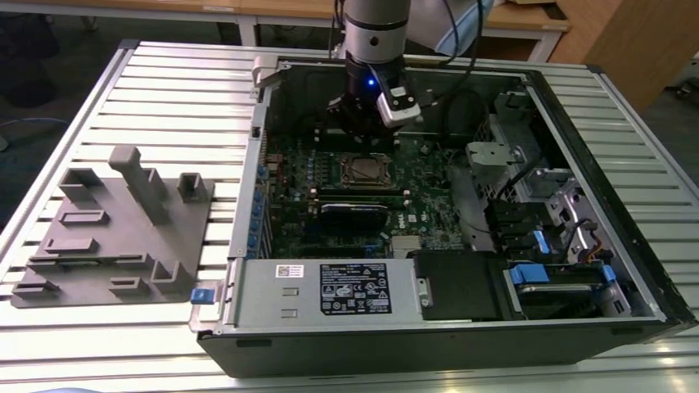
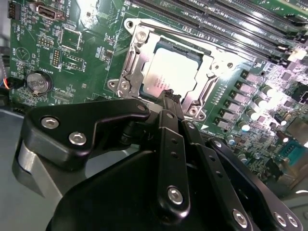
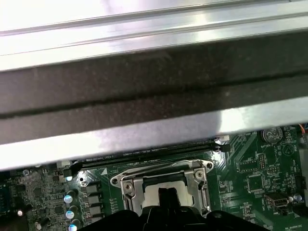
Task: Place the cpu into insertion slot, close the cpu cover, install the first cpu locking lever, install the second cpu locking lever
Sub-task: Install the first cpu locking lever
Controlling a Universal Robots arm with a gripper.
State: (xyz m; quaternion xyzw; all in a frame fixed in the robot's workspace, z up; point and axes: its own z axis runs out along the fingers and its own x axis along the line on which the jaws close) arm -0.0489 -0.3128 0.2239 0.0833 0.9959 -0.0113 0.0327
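- Clearly visible in the second wrist view: cpu (image 2: 174, 73), a small flat square chip with a bright metal face, seated in the insertion slot (image 2: 135, 67) on the green motherboard (image 2: 82, 57).
- Lying flat around the chip, the cpu cover (image 2: 206, 91), a thin silvery frame with its cut-out centre showing the chip's face.
- Poised just above the near edge of the socket, the end effector (image 2: 168, 98), black fingers drawn close together at the tips, nothing pinched between them.
- From the exterior view: arm reaching down into the open computer case (image 1: 251, 205) on the slatted worktop (image 1: 131, 90), end effector (image 1: 361, 135) near the slot (image 1: 366, 170).
- Judged as handling: light, rigid, fragile; best held by the edges only, lowered flat, never forced.
- Cover likely stiff, springy sheet metal, pressed at its frame.
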